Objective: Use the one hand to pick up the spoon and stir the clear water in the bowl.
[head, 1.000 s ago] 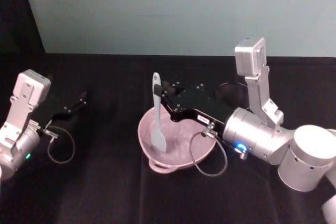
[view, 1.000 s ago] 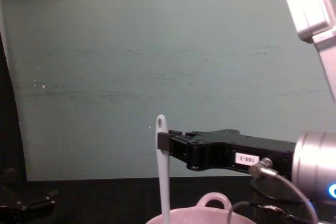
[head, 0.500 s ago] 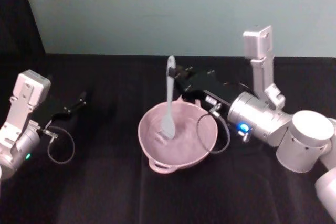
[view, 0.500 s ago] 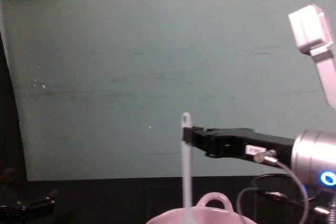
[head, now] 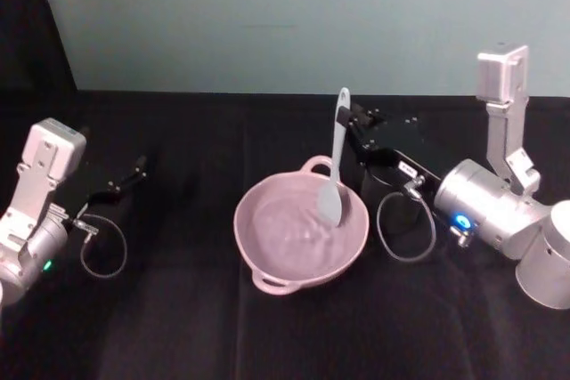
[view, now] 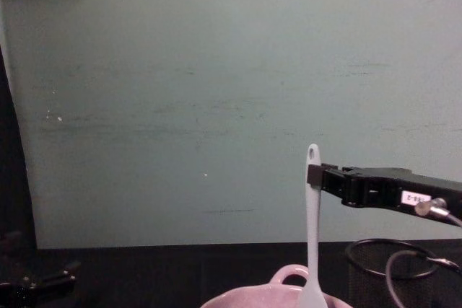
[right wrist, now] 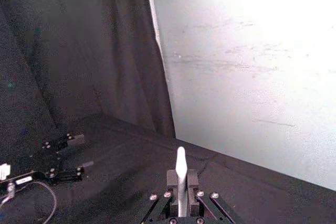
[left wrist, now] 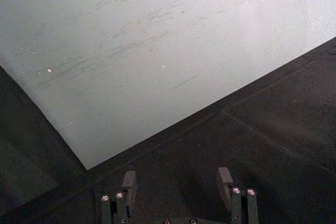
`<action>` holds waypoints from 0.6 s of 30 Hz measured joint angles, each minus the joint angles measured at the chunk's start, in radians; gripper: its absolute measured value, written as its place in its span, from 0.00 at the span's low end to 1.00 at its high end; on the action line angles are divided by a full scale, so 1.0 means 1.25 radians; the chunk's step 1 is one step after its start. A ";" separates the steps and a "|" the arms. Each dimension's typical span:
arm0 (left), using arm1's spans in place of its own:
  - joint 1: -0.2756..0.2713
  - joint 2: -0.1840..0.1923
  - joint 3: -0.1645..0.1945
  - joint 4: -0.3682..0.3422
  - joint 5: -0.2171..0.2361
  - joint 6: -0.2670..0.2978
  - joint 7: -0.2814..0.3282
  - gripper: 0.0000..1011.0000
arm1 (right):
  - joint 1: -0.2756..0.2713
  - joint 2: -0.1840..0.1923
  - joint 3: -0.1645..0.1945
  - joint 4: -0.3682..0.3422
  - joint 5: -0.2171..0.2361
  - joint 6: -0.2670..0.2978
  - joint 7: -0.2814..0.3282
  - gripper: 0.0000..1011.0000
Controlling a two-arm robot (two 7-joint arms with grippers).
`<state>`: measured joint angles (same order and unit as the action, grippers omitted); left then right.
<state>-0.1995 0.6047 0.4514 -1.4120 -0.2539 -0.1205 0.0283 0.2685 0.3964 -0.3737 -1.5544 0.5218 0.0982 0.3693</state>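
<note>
Head view: right gripper (head: 348,122) pinches spoon (head: 337,156), paddle near pink bowl's (head: 272,230) right rim. Wide sweep perhaps clips rim, slops water. Left gripper (head: 135,169) idle, agape, table's left edge.

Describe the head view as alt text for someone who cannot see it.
The robot's right tool grips a white spoon near its handle tip, holding it upright with its paddle head inside a pink bowl on a black table. The left tool sits idle at the left.
</note>
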 joint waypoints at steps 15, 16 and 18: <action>0.000 0.000 0.000 0.000 0.000 0.000 0.000 1.00 | -0.050 0.022 -0.034 -0.100 -0.018 0.023 0.007 0.11; 0.000 0.000 0.000 0.000 0.000 0.000 0.000 1.00 | -0.050 0.018 -0.041 -0.102 -0.020 0.024 0.009 0.11; 0.000 0.000 0.000 0.000 0.000 0.000 0.000 1.00 | -0.049 0.014 -0.049 -0.102 -0.022 0.024 0.013 0.11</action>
<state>-0.1995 0.6046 0.4514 -1.4120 -0.2539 -0.1205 0.0283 0.2068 0.4143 -0.4355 -1.6823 0.4941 0.1285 0.3855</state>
